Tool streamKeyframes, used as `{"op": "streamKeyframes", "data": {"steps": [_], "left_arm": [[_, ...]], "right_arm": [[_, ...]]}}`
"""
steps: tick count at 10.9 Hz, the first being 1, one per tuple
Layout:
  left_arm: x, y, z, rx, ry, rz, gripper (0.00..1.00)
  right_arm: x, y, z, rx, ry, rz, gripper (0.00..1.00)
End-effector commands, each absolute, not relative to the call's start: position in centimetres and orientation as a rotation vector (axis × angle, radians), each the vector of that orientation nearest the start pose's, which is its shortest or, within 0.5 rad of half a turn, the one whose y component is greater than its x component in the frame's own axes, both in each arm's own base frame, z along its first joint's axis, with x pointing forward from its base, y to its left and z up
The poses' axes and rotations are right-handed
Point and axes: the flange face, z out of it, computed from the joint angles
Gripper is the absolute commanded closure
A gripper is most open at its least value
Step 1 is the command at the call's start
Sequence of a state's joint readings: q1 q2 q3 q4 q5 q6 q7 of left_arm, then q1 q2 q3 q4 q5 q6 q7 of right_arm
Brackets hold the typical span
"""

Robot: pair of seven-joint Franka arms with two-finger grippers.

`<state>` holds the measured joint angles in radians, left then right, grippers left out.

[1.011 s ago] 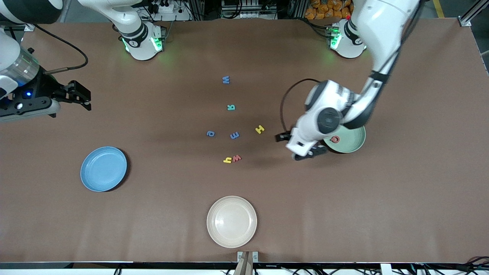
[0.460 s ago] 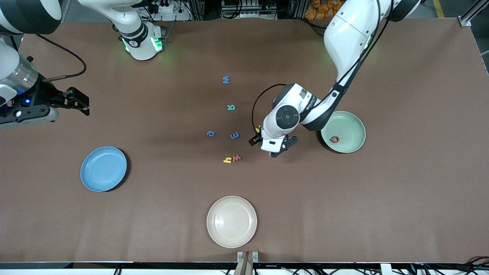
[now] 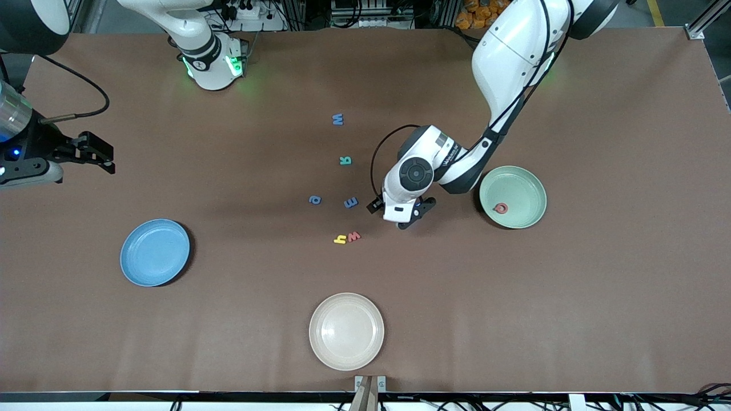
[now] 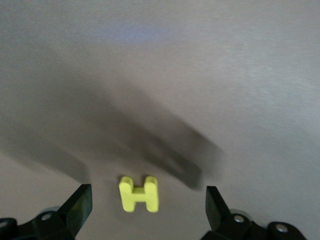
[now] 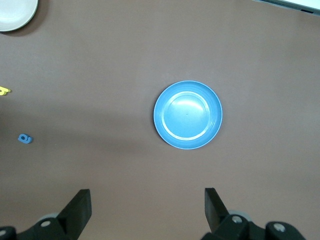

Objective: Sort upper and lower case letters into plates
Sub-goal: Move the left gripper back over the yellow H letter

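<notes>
Bench [image 3: 599, 297] of brown board carries two robot arms, three plates and scattered foam letters; the left gripper [image 3: 401, 215] hangs low over the middle of the bench with its fingers spread wide and nothing between them; directly beneath it, framed between the two fingertips in the left wrist view, lies a yellow letter H [image 4: 139, 193], flat on the bench and untouched; the pale mint green plate [image 3: 522, 184] sits beside this gripper toward the left arm's end of the bench, with a red letter [image 3: 501, 208] lying inside it; toward the right arm's end from this gripper lie a blue letter E [image 3: 350, 202] and a small blue letter [image 3: 314, 200]; a yellow letter h [image 3: 340, 240] and a red letter w [image 3: 354, 236] touch each other, nearer to the front camera than the E; a teal letter [image 3: 345, 160] and a blue letter M [image 3: 338, 119] lie closer to the robot bases; the right gripper [image 3: 108, 157] waits in the air at the right arm's end of the bench, fingers wide apart and holding nothing; the blue plate [image 3: 155, 252], with nothing in it, lies on the bench near this gripper and appears centred in the right wrist view; a cream-beige plate [image 3: 346, 331] sits closest to the front camera.
</notes>
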<state>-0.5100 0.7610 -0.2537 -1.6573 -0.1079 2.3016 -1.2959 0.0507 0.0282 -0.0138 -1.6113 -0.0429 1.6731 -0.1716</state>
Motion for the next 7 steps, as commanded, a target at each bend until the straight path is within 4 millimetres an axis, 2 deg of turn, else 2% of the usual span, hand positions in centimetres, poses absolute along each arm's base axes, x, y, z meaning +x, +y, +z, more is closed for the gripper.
{"op": "streamKeyframes", "data": {"steps": [1,5,7], "left_arm": [[49.6,-45.0,16.5,-2.996,-1.023,0.396,0.00],[49.4,-45.1,16.1,-2.985,-1.103,0.399,0.00],[49.0,-45.0,15.8,-2.972,-1.110,0.411,0.02]], "right_arm": [[56.8,1.5,60.5,-3.173,-0.388,-0.057,0.00],[56.9,1.2,60.6,-3.173,-0.391,-0.066,0.00],[56.8,0.0,61.1,-3.171,-0.449,-0.074,0.00]]}}
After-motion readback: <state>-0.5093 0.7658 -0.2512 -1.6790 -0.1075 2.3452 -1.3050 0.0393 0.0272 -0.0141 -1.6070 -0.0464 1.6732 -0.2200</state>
